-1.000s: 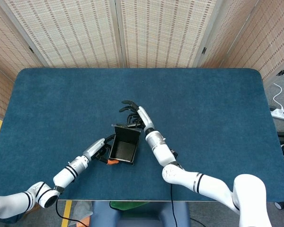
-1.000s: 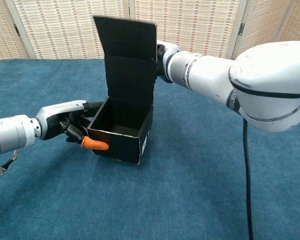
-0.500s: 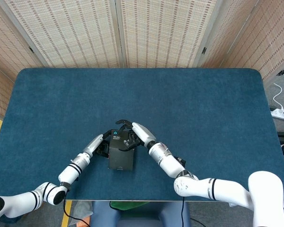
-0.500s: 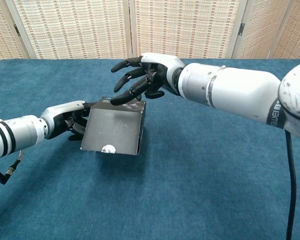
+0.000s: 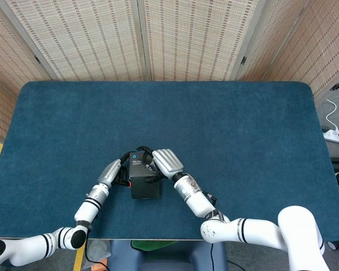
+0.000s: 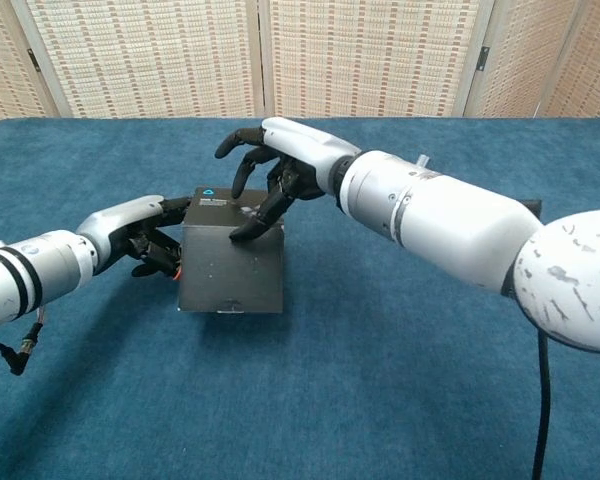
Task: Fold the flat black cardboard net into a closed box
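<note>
Sitting near our edge of the blue worktop [image 5: 243,141], the black box [image 6: 232,262] now looks closed, its lid lying flat on top. We brace its side with our left hand [image 6: 145,235], fingers curled against the wall, so it cannot slide away while the lid is pushed down; whether those fingers truly clamp the wall we cannot tell. Just beyond, our right hand [image 6: 275,165] arches over the lid with fingers spread, fingertips [image 6: 250,228] pressing its top near the front edge, likely to seat the tuck flap. Behind the worktop stand woven screens [image 5: 175,39].
</note>
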Motion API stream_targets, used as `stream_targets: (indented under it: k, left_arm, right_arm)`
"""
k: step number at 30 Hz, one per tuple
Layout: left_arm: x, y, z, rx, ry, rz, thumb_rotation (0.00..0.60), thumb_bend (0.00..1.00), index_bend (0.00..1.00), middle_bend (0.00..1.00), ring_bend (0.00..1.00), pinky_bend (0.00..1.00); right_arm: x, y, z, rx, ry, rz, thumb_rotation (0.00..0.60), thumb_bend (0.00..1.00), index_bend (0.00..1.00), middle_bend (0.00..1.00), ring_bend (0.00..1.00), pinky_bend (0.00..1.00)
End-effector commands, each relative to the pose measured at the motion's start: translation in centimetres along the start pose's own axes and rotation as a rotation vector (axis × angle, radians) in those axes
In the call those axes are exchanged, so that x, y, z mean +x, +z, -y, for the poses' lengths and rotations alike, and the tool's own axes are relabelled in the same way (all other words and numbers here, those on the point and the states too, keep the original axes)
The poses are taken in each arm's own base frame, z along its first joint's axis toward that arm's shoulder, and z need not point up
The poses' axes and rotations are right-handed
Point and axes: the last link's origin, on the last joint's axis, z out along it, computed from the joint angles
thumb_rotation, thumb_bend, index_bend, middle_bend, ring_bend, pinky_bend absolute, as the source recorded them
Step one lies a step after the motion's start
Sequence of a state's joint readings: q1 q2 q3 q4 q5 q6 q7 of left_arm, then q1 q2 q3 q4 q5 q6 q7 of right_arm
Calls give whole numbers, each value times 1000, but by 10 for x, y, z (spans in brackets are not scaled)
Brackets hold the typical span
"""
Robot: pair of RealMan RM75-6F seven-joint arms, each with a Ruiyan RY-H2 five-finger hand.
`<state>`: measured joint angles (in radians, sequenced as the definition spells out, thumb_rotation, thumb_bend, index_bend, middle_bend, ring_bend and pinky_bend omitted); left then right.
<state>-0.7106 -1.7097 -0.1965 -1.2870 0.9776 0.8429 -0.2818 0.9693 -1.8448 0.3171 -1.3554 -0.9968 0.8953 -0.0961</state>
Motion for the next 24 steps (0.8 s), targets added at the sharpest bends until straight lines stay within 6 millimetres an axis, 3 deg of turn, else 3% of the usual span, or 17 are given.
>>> stream_targets:
  k: [1, 5, 16, 24]
  left_arm:
    - [-1, -2, -2, 9, 9, 9, 600, 223, 137, 282, 731, 902]
    - [3, -6, -6, 5, 63, 32, 600, 219, 2, 195, 730, 888]
    - [18, -23, -11, -6, 306, 72, 600, 207, 0, 12, 688, 864]
    - [45, -32, -8, 60, 534, 31, 600, 205, 0, 0, 653, 862]
  right_arm:
    - [-2, -1, -4, 7, -63, -6, 600, 0, 208, 358, 700, 1000]
    - [-5, 0, -8, 9, -115, -1, 600, 0, 208, 347, 699, 1000]
    - [-7, -2, -10, 26, -155, -10, 600, 0, 207, 337, 699, 1000]
    - [-15, -2, -11, 77, -231, -21, 600, 0, 208, 329, 699, 1000]
